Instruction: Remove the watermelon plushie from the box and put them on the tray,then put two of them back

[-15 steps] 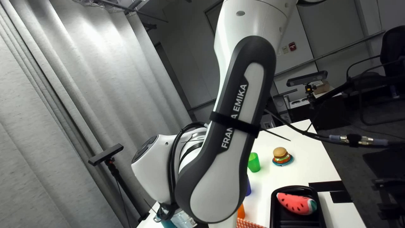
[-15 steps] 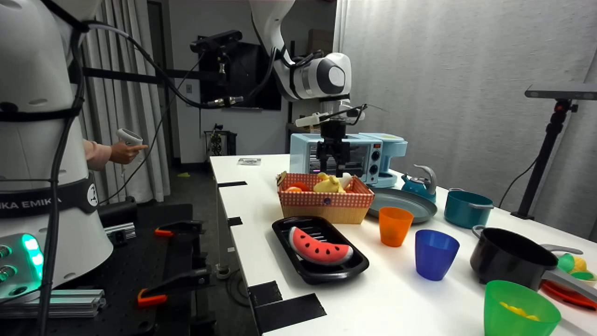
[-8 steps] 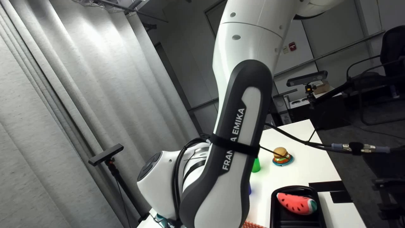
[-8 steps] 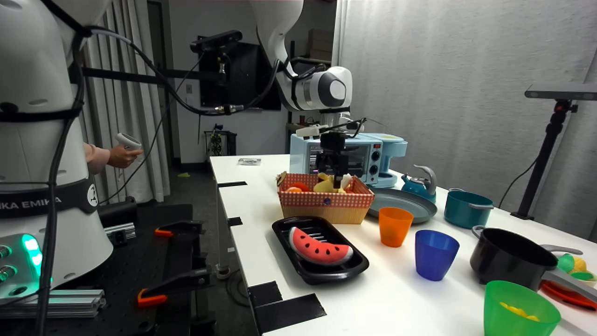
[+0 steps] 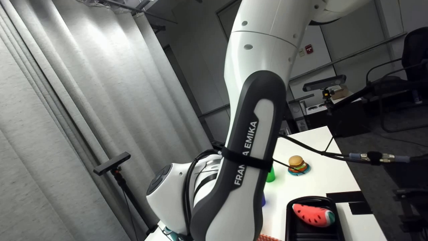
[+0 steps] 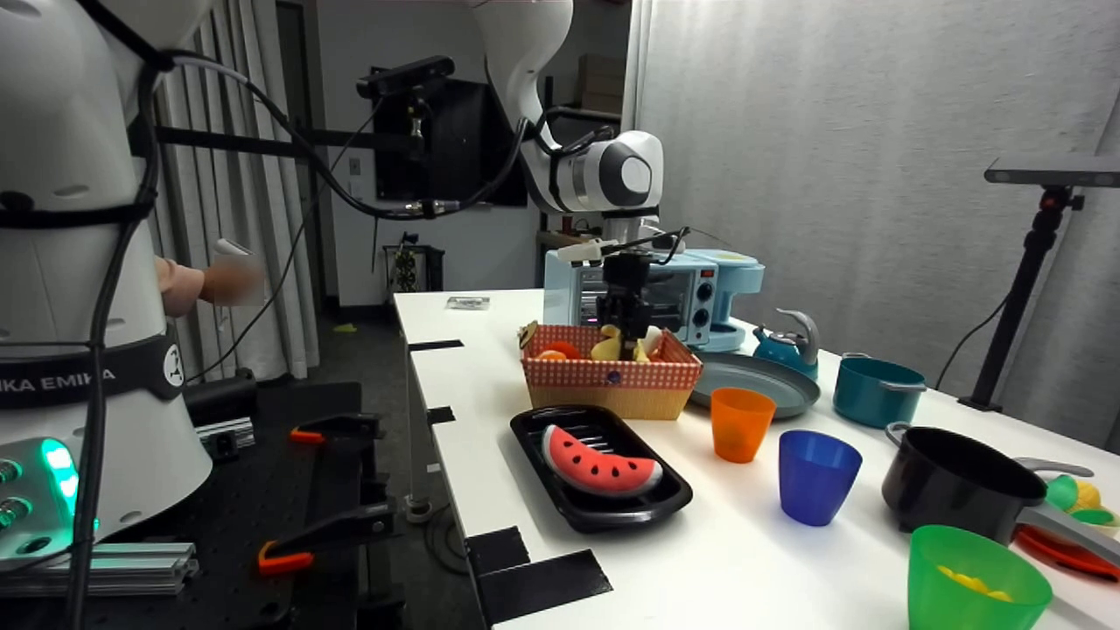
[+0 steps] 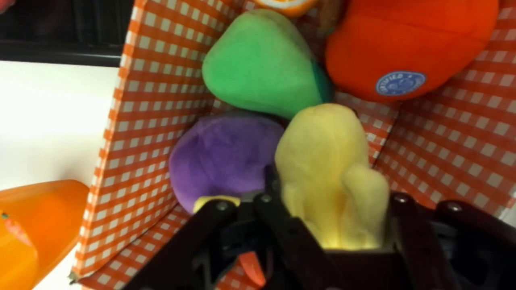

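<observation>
The watermelon plushie lies in the black tray, resting on its ridged floor and showing in both exterior views. It is a plump, curved wedge, bent like a crescent, its coral-red face scattered with black seed marks. A thin pale edging shows at its tips, and in an exterior view one end carries a patch of green rind. The fabric looks smooth, the corners rounded.

The tray stands on the white tabletop just beside the red-and-white checked box; whether the two touch, I cannot tell.

The claw reaches down into the box. In the wrist view its dark fingers stand apart, one on either side of a pale yellow toy; I cannot tell whether they squeeze it or merely straddle it. Next to the yellow toy lie a purple toy and a green toy, with a large red toy bearing a blue label nearby.

An orange cup, a blue cup and a green cup stand upright on the tabletop.
</observation>
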You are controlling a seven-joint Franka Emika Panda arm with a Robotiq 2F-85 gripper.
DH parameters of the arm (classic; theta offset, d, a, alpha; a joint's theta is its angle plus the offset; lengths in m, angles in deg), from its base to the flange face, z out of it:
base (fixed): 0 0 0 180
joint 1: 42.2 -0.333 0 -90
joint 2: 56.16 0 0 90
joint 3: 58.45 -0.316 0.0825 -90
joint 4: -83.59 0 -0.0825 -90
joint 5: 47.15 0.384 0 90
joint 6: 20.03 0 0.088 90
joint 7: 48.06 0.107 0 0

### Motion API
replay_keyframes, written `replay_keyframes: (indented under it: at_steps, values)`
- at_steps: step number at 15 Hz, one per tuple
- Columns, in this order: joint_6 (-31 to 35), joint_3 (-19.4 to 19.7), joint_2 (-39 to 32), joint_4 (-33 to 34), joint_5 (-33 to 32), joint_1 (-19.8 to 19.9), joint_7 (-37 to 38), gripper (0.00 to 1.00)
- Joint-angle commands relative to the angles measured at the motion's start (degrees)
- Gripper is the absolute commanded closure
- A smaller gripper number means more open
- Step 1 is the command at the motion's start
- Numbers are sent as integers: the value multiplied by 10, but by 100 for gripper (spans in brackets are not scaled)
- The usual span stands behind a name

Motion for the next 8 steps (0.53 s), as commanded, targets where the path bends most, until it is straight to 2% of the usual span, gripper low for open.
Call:
replay_keyframes:
  at_steps: [1,3,4,8]
  values:
    - [-13,13,-2,18,6,-10,-14,81]
    - [-12,15,5,17,4,-10,-14,95]
    - [-12,15,12,13,4,-9,-15,98]
    - [-13,20,44,-5,1,-6,-13,98]
